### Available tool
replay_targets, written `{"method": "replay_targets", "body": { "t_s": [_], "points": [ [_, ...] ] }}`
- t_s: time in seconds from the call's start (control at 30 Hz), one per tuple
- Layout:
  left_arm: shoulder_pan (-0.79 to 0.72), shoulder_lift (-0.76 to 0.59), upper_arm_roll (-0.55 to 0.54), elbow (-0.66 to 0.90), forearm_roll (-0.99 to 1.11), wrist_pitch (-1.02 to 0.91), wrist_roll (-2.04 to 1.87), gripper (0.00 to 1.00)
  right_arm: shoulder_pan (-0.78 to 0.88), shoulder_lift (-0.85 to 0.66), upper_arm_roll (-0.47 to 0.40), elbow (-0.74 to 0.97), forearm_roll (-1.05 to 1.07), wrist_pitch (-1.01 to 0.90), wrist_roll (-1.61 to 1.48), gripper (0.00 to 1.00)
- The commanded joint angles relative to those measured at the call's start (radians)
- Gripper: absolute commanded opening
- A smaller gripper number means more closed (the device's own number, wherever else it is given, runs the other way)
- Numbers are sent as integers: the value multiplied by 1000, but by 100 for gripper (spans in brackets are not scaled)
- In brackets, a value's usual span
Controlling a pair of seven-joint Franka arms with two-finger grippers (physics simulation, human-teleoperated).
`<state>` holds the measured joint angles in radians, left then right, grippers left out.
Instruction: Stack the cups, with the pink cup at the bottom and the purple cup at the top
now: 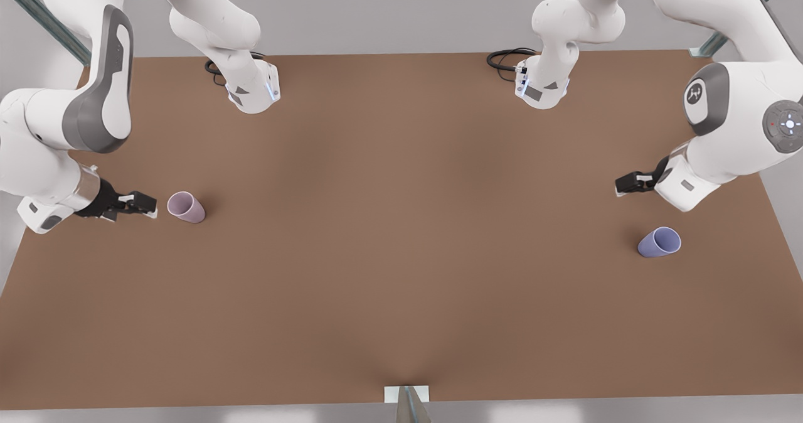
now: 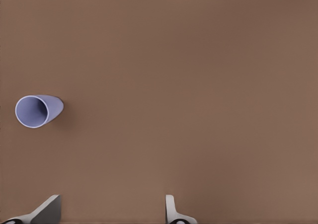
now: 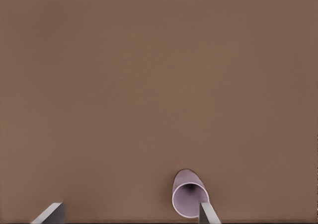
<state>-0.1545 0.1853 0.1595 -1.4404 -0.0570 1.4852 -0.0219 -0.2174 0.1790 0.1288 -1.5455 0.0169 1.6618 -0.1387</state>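
White arms, grey joint panels, black tools, black cables seemingly at bases.

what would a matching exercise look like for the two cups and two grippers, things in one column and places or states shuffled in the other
Things:
1. pink cup
2. purple cup
3. left gripper
4. right gripper

Places or states:
A. open, fingertips close beside the pink cup
B. on the table at the front view's right
C. open, at the front view's right, apart from the purple cup
D. on the table at the front view's left

Pairs: 1-D, 2-B, 3-C, 4-A
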Motion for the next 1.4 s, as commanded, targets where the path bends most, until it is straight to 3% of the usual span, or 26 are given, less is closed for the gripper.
{"method": "replay_targets", "body": {
  "t_s": [0.0,0.17,0.27,0.47,0.77,1.03,1.37],
  "points": [
    [0,0,0,0,13,0,0,100,0,-3,0,-4,0,0,-1,100],
    [0,34,2,8,11,-26,-10,100,3,-27,0,-62,0,16,1,100],
    [0,31,2,9,13,-34,-32,100,3,-125,2,-318,-2,196,1,100],
    [-5,34,0,2,13,-34,-52,100,-5,-228,-5,-642,0,444,-2,100],
    [-7,29,0,3,13,-62,-50,100,-138,-154,-40,-645,5,504,-188,100],
    [-7,16,-2,8,13,-69,-46,100,-122,-82,-34,-671,6,602,-185,100],
    [-7,19,0,8,14,-65,-38,100,-152,-56,-38,-696,6,584,-188,100]
  ]
}}
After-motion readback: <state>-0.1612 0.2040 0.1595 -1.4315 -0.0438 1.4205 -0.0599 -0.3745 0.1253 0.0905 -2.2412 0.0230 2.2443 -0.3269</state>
